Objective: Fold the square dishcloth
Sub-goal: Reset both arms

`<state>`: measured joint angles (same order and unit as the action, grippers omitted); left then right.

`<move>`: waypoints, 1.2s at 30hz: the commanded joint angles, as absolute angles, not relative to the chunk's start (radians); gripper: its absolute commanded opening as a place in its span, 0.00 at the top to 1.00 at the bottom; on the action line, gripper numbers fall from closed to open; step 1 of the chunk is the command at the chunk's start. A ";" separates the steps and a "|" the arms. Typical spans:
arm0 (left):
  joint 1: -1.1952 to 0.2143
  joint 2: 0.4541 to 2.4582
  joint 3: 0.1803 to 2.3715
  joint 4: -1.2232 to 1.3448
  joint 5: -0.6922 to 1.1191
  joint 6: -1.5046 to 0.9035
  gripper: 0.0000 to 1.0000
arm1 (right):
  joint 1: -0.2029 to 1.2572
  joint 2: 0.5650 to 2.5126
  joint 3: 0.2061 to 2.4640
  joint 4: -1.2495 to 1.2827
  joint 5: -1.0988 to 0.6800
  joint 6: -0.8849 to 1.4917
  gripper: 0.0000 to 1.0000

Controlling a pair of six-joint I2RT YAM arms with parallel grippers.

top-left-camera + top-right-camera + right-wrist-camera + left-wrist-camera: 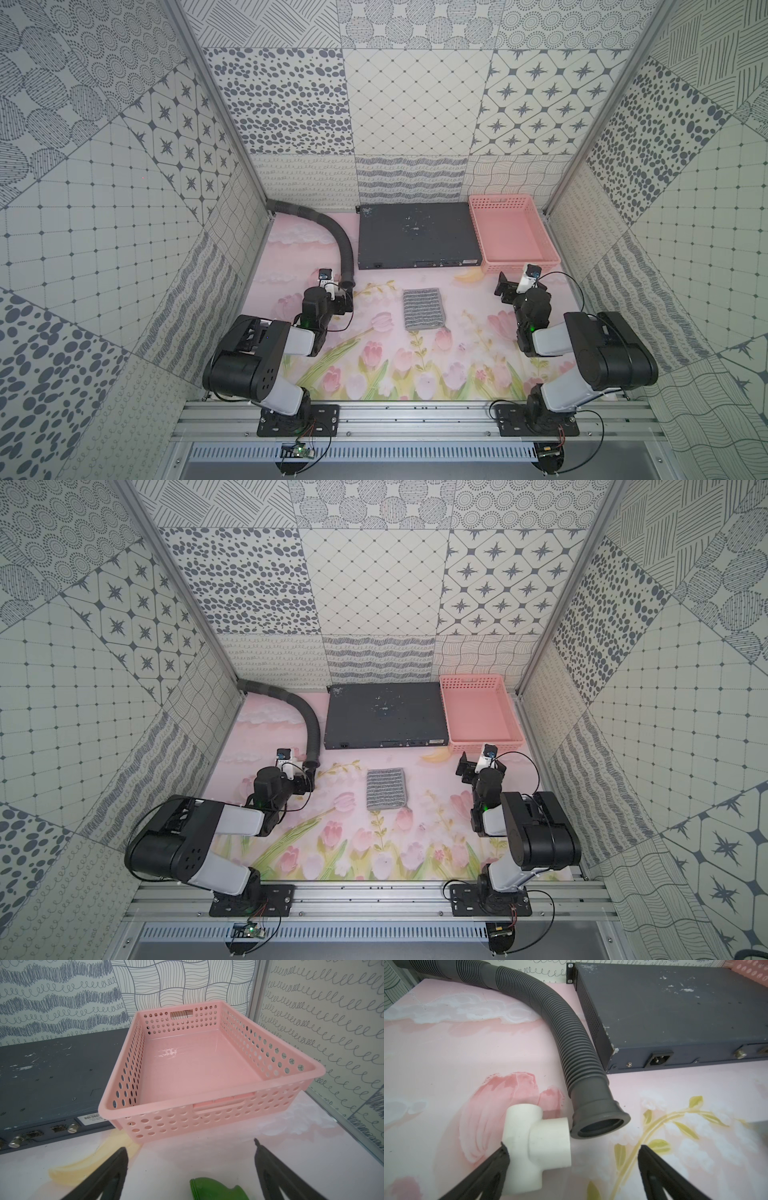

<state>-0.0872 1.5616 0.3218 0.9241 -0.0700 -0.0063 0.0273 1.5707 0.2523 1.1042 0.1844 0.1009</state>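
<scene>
- Floral pink table mat [415, 282]: walled on three sides by patterned panels. The landmark is the dark flat box [419, 235] at the back wall, seen in both top views [386, 715].
- Pink basket [507, 232]: set at the box's right side, just beside or touching it; contact cannot be told. Its far edge lies near the back wall, and nothing is seen inside it.
- Corrugated hose [345, 245]: curved down along the box's left side. Its flared mouth [600, 1126] ends past the box's front left corner.
- Square dishcloth [423, 309]: laid flat on the mat in front of the box's front edge, about opposite its middle [386, 789]. A bare strip of mat separates the two. All four edges are exposed, with open mat on every side. Whether it is doubled over cannot be told.
- Left gripper [572, 1146]: in front of the box's front left corner, by the hose mouth. The jaws are spread wide and nothing is pinched.
- Right gripper [190, 1145]: in front of the box's front right corner, facing the basket's near wall. The jaws are spread wide and hold nothing.
- White tee fitting [537, 1142]: lying between the left fingers, against one [500, 1159] and clear of the other.
- Green object [216, 1188]: partly seen on the mat between the right fingers.
</scene>
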 commanded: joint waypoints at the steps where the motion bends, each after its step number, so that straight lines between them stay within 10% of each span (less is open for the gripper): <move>1: -0.073 1.584 0.384 0.928 -0.098 -0.021 0.01 | 0.025 1.571 0.267 1.139 0.181 0.108 0.03; 36: -0.065 1.582 0.390 0.907 -0.114 -0.034 0.01 | 0.029 1.571 0.396 0.902 0.007 0.038 0.03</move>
